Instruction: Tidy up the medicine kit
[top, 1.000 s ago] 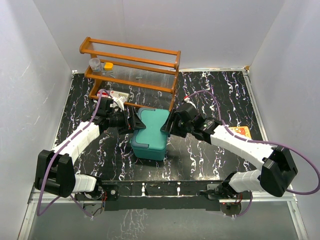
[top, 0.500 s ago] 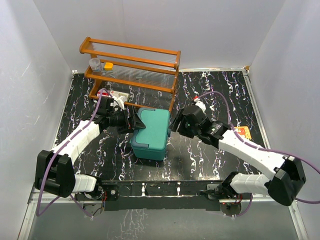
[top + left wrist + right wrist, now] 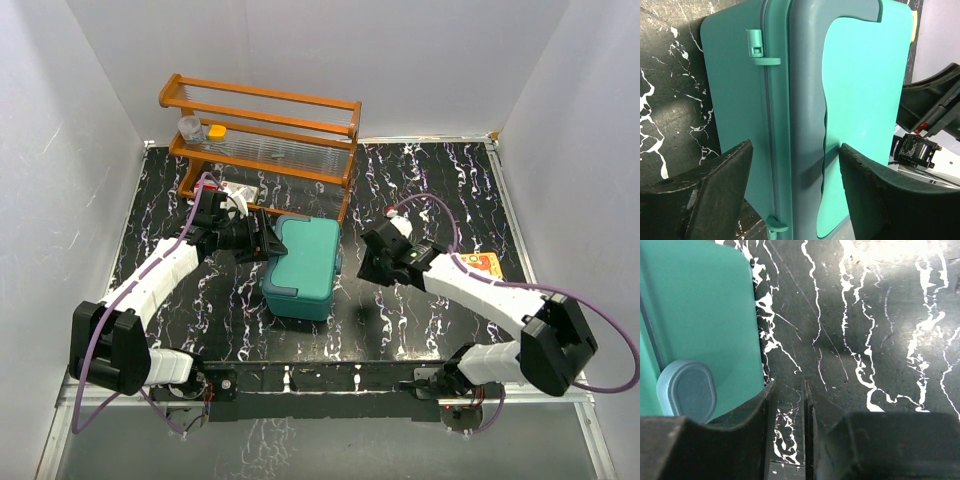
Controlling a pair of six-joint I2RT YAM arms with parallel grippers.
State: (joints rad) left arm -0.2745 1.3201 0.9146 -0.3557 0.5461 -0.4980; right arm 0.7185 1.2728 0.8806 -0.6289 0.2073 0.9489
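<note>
Finding the medicine kit (image 3: pixel 303 266) lying lid closed near the middle of the black marbled surface (image 3: pixel 440 190), just in front of the wooden rack (image 3: pixel 260 140). Noting the left end effector (image 3: pixel 795 150) gaping wide at the kit's far-left side, contact not determinable. Recording the right end effector (image 3: pixel 789 387) hanging just beside the kit's right wall, fingers drawn nearly together, gripping nothing.
</note>
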